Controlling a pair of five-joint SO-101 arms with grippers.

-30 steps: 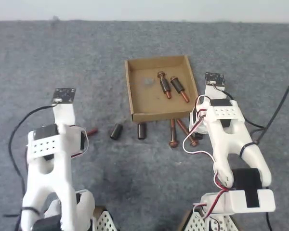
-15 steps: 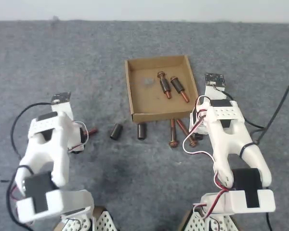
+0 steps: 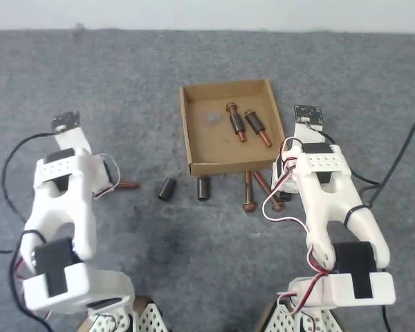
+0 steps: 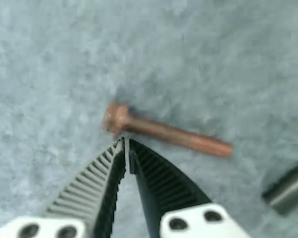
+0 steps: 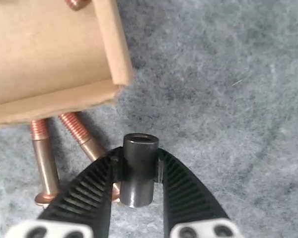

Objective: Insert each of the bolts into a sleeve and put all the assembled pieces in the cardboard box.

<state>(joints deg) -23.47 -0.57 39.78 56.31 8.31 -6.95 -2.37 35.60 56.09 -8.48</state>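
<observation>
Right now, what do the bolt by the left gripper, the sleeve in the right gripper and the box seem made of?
Bolt: metal, coppery sheen, probably plated. Sleeve: smooth dark cylinder, metal or plastic, unclear. Box: matte brown cardboard, thin flat walls.

The left arm (image 3: 59,207) and right arm (image 3: 325,200) have white plastic shells with black motor blocks (image 3: 356,259) set in. Red, white and black wires (image 3: 277,200) loop along the right one; a black cable (image 3: 14,159) trails from the left. The left end effector (image 4: 125,144) and right end effector (image 5: 139,154) have black ribbed fingers (image 5: 87,191) on white bases with dark screw holes (image 4: 30,230).
</observation>
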